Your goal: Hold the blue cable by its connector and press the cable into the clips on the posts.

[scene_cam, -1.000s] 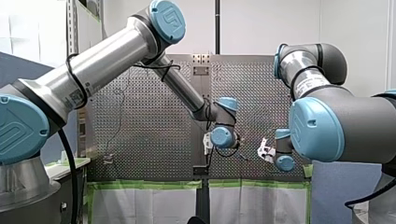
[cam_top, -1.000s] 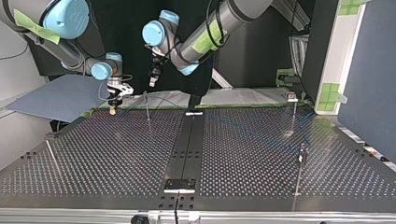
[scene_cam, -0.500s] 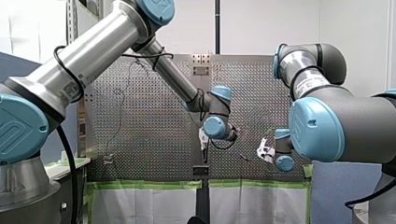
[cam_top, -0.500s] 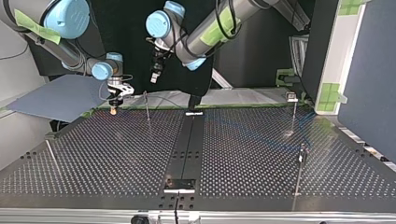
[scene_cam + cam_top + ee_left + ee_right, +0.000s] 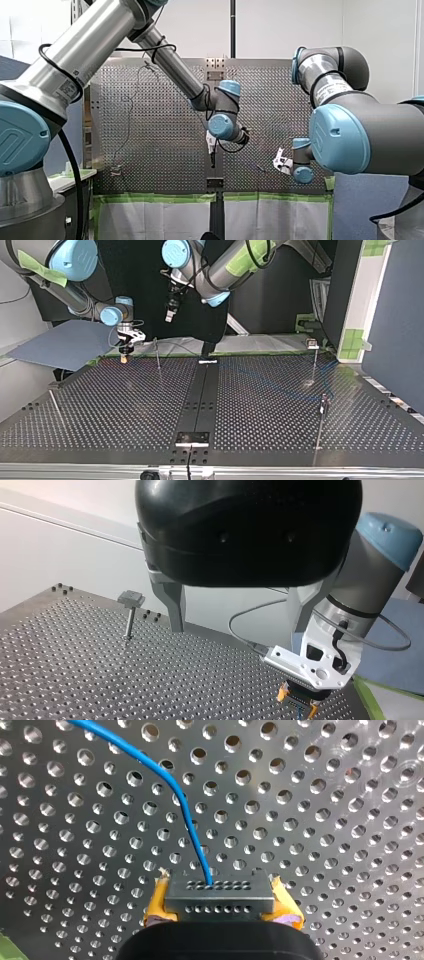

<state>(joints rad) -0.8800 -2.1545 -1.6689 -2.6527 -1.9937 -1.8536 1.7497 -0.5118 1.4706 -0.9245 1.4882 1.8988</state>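
Plainly, one blue cable point(image 5: 186, 822), one connector point(image 5: 219, 892) and at least four posts point(image 5: 157, 354) show on the table point(image 5: 125, 405). The right gripper point(image 5: 220, 902) clamps the connector between its yellow pads point(image 5: 157, 904) near the table's arm-side edge, and the cable runs ahead of the jaws. The left gripper point(image 5: 237, 625) hangs with its fingers spread.

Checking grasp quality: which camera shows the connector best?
Right wrist view: the connector is close-up, clamped in my right hand, with the blue cable leaving it. Left wrist view shows it tiny at that hand's tip; top and front views don't resolve it.
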